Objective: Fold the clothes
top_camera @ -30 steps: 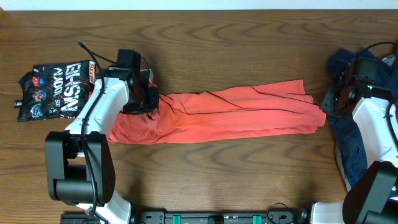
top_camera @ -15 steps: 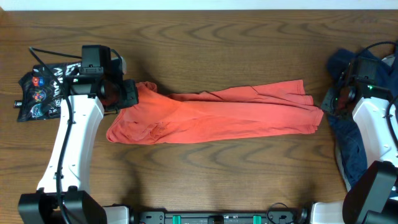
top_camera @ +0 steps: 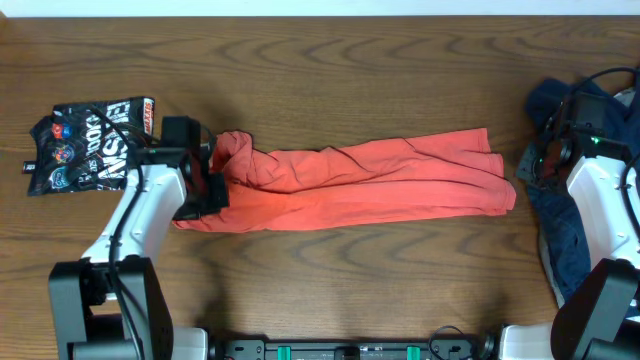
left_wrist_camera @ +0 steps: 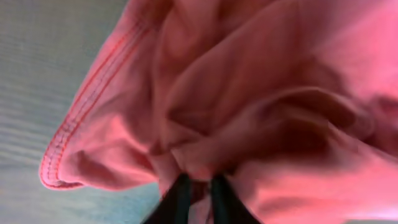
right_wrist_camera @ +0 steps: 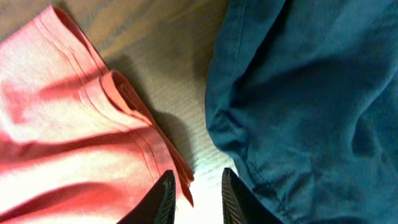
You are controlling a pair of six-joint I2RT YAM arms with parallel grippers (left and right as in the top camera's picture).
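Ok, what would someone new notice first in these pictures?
The orange-red T-shirt, lying in a long band across the middle of the table, its left end bunched at the left gripper. Next, a glossy black snack bag at the far left and a dark blue garment at the right edge.

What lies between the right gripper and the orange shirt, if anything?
Nothing visible. The right gripper is open just at the right end of the shirt, with the shirt's edge and bare table showing between its fingers. The dark blue cloth lies on the other side, away from the shirt.
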